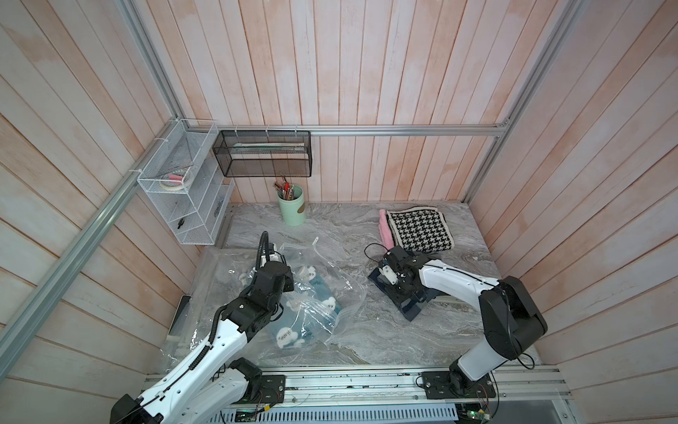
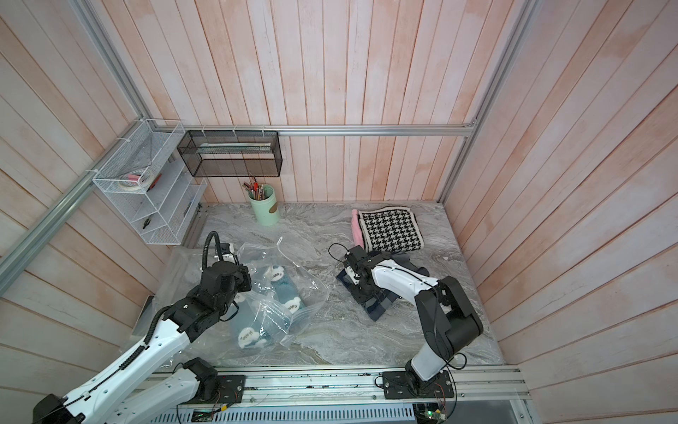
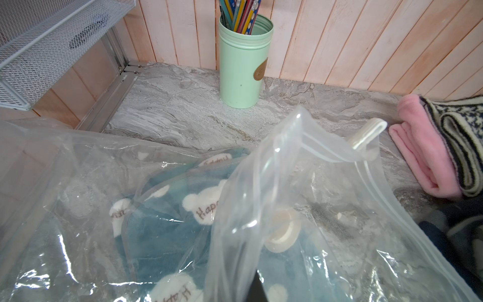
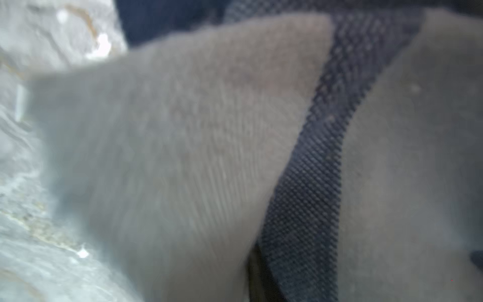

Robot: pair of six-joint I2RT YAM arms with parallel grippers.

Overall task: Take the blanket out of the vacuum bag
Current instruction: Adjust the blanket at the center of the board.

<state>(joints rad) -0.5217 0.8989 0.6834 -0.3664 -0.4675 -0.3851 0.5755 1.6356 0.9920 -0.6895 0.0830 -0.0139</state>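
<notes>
The vacuum bag (image 1: 346, 293) (image 2: 312, 293) lies crinkled on the left half of the marble table. Its white valve cap (image 3: 283, 231) shows through the plastic. A blue blanket with white bears (image 1: 318, 290) (image 2: 286, 292) (image 3: 167, 230) lies inside the plastic. My left gripper (image 1: 273, 262) (image 3: 257, 290) is shut on a raised flap of the bag (image 3: 287, 170). Over at the right, my right gripper (image 1: 392, 290) presses down on a folded navy and grey checked blanket (image 1: 411, 310) (image 2: 378, 310) outside the bag. That cloth (image 4: 183, 157) fills the blurred right wrist view, and only one dark finger (image 4: 254, 272) shows.
A mint green pencil cup (image 1: 291, 205) (image 3: 243, 65) stands at the back. Folded pink (image 1: 385, 227) and houndstooth (image 1: 420, 229) textiles lie at the back right. A white wire shelf (image 1: 183, 191) and a black mesh basket (image 1: 262, 154) hang on the left and back walls.
</notes>
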